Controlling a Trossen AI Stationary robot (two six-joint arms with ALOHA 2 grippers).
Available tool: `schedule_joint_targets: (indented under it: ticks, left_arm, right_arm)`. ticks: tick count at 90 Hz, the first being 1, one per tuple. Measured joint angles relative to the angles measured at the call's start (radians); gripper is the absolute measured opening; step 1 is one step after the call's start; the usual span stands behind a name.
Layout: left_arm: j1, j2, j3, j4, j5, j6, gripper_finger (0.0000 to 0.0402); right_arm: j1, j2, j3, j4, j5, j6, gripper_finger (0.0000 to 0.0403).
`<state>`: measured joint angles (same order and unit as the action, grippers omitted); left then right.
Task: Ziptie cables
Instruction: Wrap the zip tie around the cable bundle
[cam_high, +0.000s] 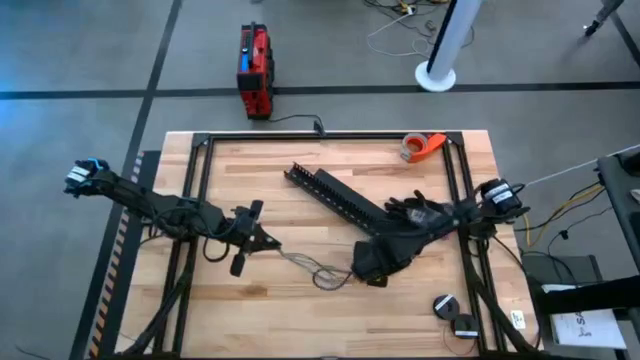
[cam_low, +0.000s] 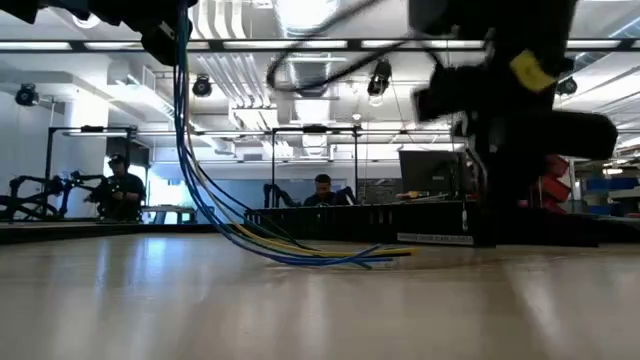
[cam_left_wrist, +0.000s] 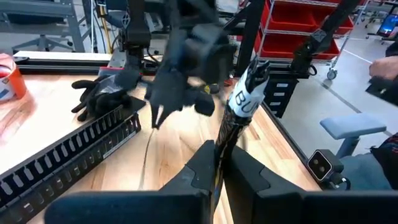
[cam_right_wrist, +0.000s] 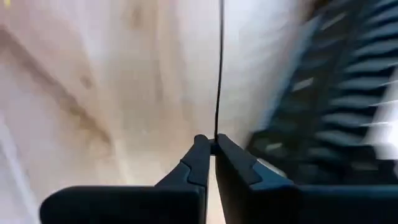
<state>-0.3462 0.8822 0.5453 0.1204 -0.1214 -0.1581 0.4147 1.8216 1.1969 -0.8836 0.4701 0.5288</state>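
Left tool (cam_high: 268, 240), at 9 o'clock on the counter (cam_high: 330, 160), pinches the cables (cam_high: 318, 268) lifted for bundling; right tool (cam_right_wrist: 211, 144), toward 3 o'clock, clamps a thin black strand, probably the ziptie.

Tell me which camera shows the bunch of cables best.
The low view: the cables hang in blue, yellow and green strands, their ends fanned across the table. The high view shows only a thin loop of cables beside the left gripper. The left wrist view shows only part of the bunch.
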Motion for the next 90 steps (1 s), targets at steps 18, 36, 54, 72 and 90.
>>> schedule_joint_targets:
  ticks: [18, 36, 54, 72, 90]
  left_arm:
    - [0.0, 0.0, 0.0, 0.012, 0.0, 0.0, 0.0007]
    - [0.0, 0.0, 0.0, 0.016, 0.0, 0.0, 0.0007]
    - [0.0, 0.0, 0.0, 0.013, 0.0, 0.0, 0.0007]
    - [0.0, 0.0, 0.0, 0.011, 0.0, 0.0, 0.0007]
    - [0.0, 0.0, 0.0, 0.012, 0.0, 0.0, 0.0007]
  right_arm:
    - [0.075, 0.064, 0.05, 0.003, 0.292, -0.161, 0.0001]
    - [0.052, 0.226, 0.127, 0.001, 0.413, -0.387, 0.0001]
    - [0.018, 0.391, 0.262, 0.002, 0.583, -0.742, 0.0]
    - [-0.014, 0.468, 0.384, -0.013, 0.568, -0.969, 0.0]
    - [-0.028, 0.456, 0.416, 0.021, 0.523, -1.047, 0.0014]
